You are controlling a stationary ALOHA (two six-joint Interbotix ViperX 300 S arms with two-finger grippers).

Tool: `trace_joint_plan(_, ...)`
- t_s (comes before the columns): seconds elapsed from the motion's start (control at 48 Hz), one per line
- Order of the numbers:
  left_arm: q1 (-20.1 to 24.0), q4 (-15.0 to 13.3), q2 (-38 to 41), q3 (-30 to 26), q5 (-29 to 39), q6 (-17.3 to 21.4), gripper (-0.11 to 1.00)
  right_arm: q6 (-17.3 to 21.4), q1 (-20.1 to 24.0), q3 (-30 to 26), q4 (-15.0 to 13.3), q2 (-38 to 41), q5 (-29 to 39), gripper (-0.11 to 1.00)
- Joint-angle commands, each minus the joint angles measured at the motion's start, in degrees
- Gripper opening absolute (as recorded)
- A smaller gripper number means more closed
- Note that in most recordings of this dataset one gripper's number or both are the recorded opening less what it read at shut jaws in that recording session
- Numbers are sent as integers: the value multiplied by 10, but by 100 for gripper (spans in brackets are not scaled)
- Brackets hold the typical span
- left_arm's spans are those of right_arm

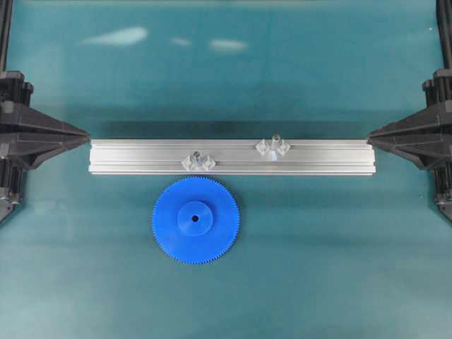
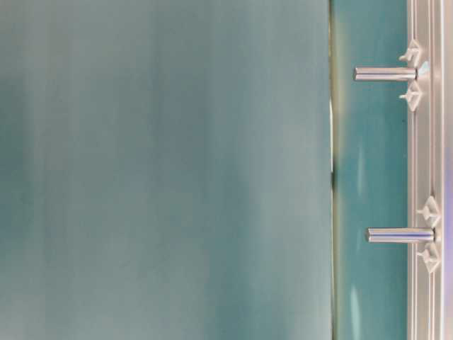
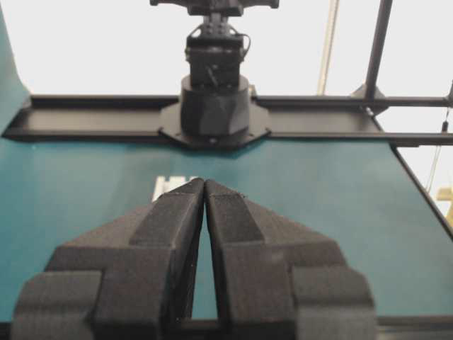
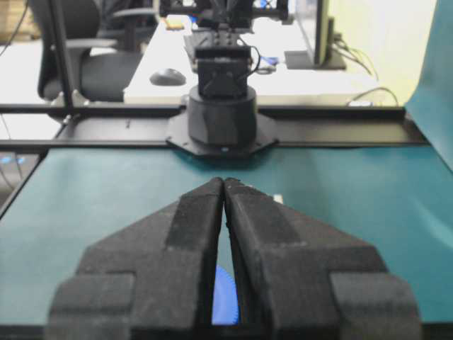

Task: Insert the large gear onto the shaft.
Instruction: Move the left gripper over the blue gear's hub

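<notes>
The large gear, a bright-blue toothed disc with a raised hub, lies flat on the teal mat just in front of the silver rail. Two look-alike silvery pins stand on the rail, one right behind the gear and one further right. I cannot tell which is the shaft. My left gripper points at the rail's left end, shut and empty. My right gripper is at the rail's right end, also shut and empty. A sliver of the gear shows in the right wrist view.
The table-level view lies on its side. It shows both pins sticking out from the rail, and a blurred teal surface fills its left. Black arm bases stand at the mat's ends.
</notes>
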Motion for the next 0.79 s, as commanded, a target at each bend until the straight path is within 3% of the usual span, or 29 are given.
trace_joint_plan(0.0,-14,7,4,2,-5,-25,11,-4,-4,2,1,8,-4,16)
trace_joint_plan(0.042,-18,7,5,4,-5,-35,13,-1,-7,10,1,7,-4,17)
trace_joint_plan(0.104,-21,8,9,4,-5,-48,14,1,-7,18,2,6,-3,30)
trace_joint_plan(0.187,-25,10,12,2,-5,-53,4,1,-7,20,5,6,-1,20)
trace_joint_plan(0.333,-26,10,19,0,-3,-52,1,1,-9,20,8,6,9,8)
trace_joint_plan(0.77,-31,11,88,-47,92,-51,1,3,-14,-4,16,32,135,7)
